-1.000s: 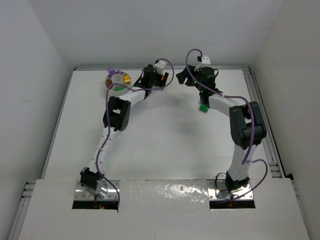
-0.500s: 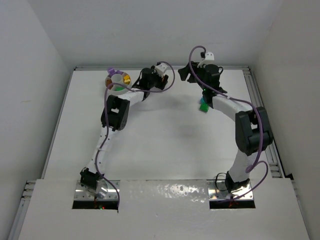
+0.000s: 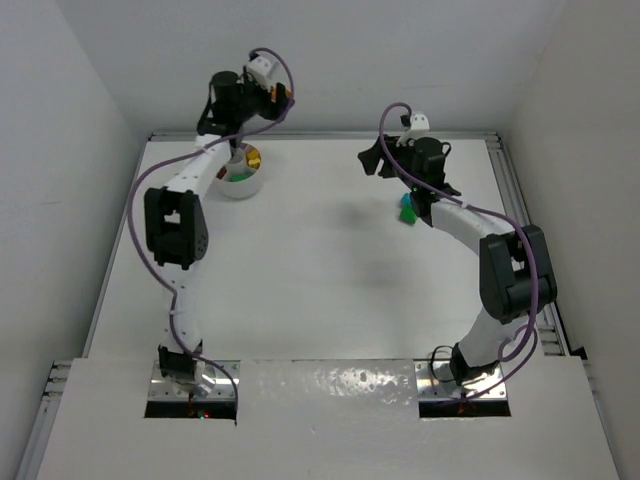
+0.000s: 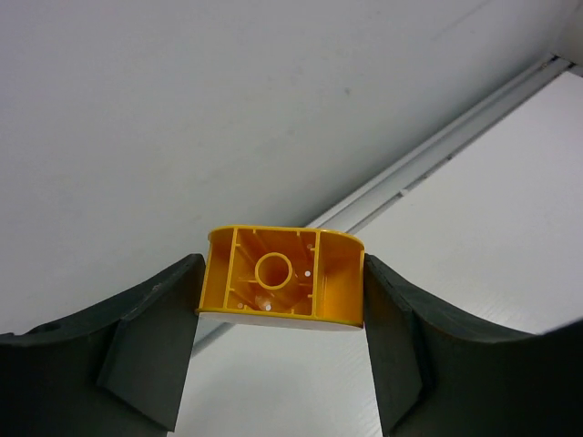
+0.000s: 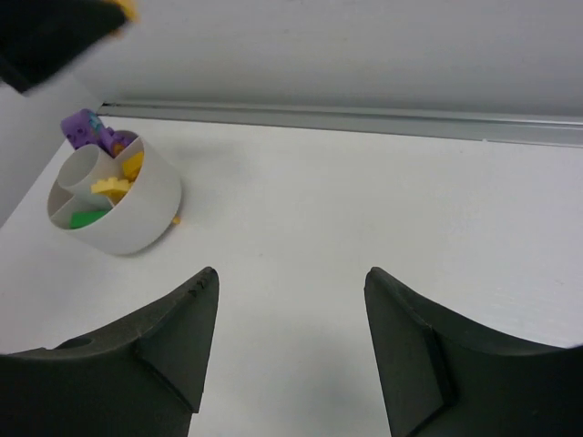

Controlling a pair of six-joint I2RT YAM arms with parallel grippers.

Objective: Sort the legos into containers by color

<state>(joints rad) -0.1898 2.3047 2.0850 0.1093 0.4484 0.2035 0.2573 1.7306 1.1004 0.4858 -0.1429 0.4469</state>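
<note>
My left gripper [image 4: 281, 300] is shut on a yellow lego [image 4: 282, 282], hollow underside towards the camera. In the top view it [image 3: 214, 118] hangs by the back wall, above and just right of the white divided bowl [image 3: 243, 186]. The bowl [image 5: 137, 214] holds yellow legos [image 5: 117, 185] and a green one [image 5: 88, 218]; a purple lego [image 5: 85, 127] sits at its far rim. My right gripper [image 5: 291, 300] is open and empty, well above bare table at the back right [image 3: 371, 159]. A green and teal lego [image 3: 407, 211] lies beside the right forearm, partly hidden.
A tiny yellow bit [image 5: 175, 219] lies on the table against the bowl. A metal rail [image 5: 364, 123] runs along the foot of the back wall. White walls close the table at the back and sides.
My left arm has swung left and lifted from the right of the bowl to the back wall above it. My right gripper has shifted slightly.
</note>
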